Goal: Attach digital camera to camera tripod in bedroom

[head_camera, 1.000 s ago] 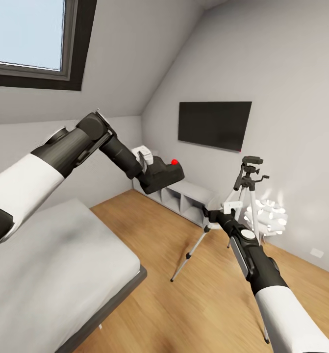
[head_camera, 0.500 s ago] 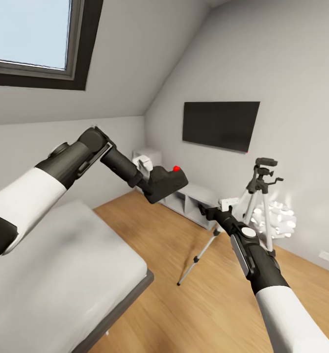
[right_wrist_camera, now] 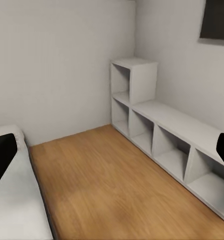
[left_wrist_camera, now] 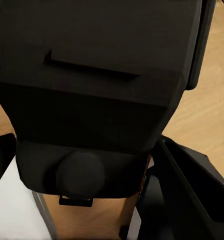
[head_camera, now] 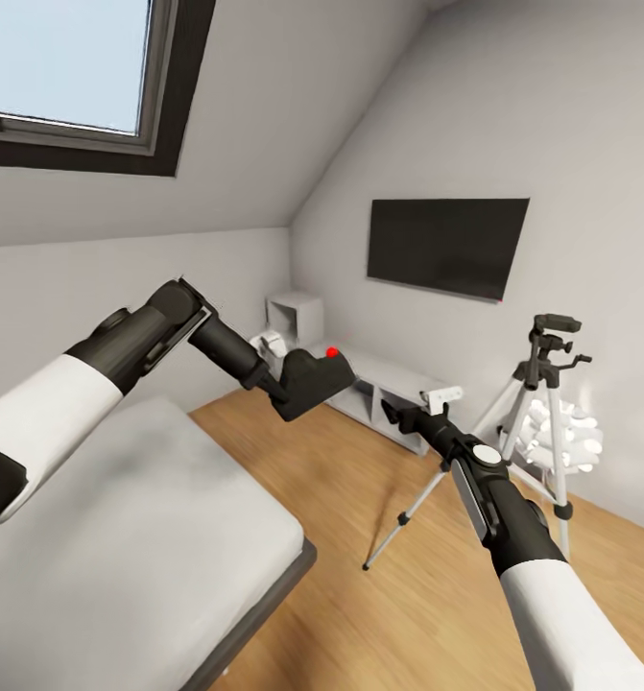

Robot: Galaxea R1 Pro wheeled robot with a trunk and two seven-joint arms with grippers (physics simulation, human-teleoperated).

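The left pincer (head_camera: 281,376) is clamped on the digital camera (head_camera: 307,380), holding it in the air above the wooden floor (head_camera: 360,499), between the bed (head_camera: 120,537) and the grey cubby shelf (head_camera: 379,384). The red dot on the camera's top faces up and toward the shelf. From the left wrist, the black camera body (left_wrist_camera: 96,95) sits right against the lens — a round knob on its underside, floor and a white corner of the bed beyond it.

The camera tripod (head_camera: 537,413) stands on the floor at the right of the head view, well apart from the camera, its black pan head at the top and its silver legs spread. A white ball-cluster lamp (head_camera: 571,437) stands just behind it, and a black TV (head_camera: 446,245) hangs on the wall above the shelf.

The right pincer (head_camera: 398,417) is raised in front of the tripod — its fingers (right_wrist_camera: 1,155) stand apart at the two edges of the right wrist view, gripping nothing, with the shelf (right_wrist_camera: 162,135) ahead.
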